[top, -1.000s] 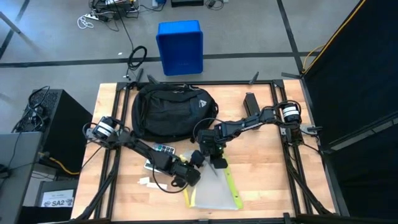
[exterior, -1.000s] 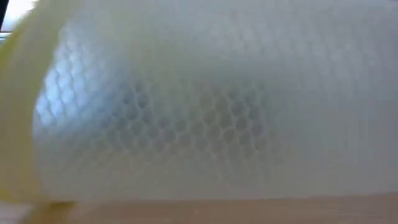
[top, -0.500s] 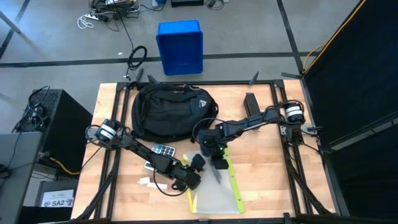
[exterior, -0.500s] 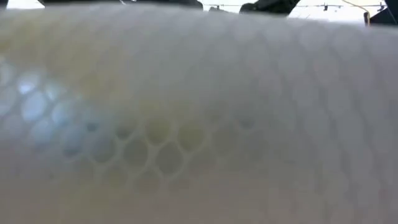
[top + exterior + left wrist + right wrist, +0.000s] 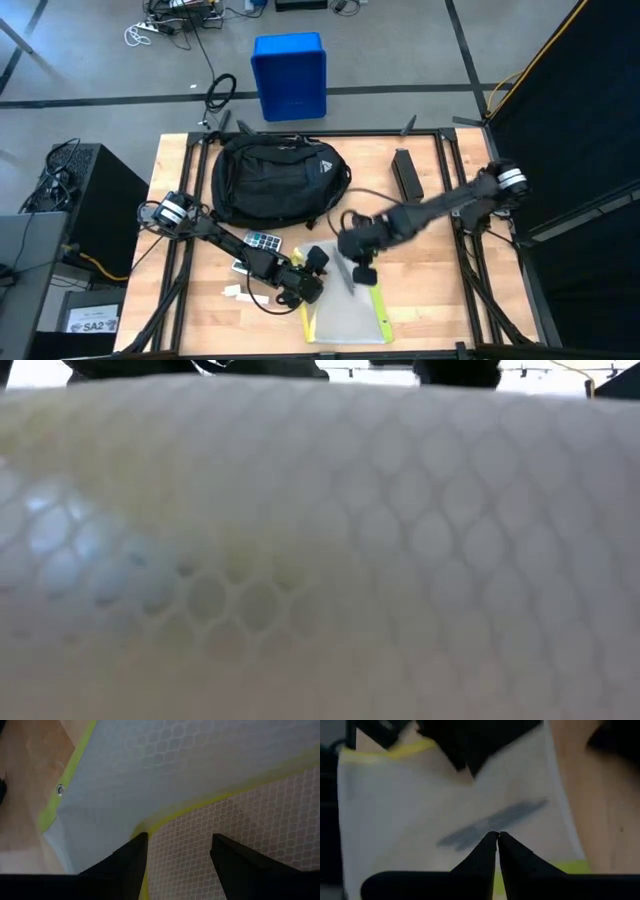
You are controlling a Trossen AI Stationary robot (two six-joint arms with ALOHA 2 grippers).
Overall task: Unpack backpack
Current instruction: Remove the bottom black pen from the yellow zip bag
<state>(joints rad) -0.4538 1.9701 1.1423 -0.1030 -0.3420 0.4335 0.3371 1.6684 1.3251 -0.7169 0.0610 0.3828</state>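
The backpack (image 5: 278, 180) lies at the far side of the bench (image 5: 430, 290), well apart from both grippers. A clear mesh pouch (image 5: 345, 312) with yellow-green edging lies flat at the near edge, so the step in hand looks like setting down an unpacked item.

The left gripper (image 5: 305, 283) sits at the pouch's left edge, towards its far end; in its wrist view the jaws stand apart over the mesh, with the yellow trim between them, and I cannot tell whether they touch it. The right gripper (image 5: 362, 272) hangs over the pouch's far edge, jaws closed on nothing. A calculator (image 5: 264, 240) lies beside the left arm.

Next, both arms likely need to lift clear of the pouch and reach towards the backpack's opening for whatever remains inside.
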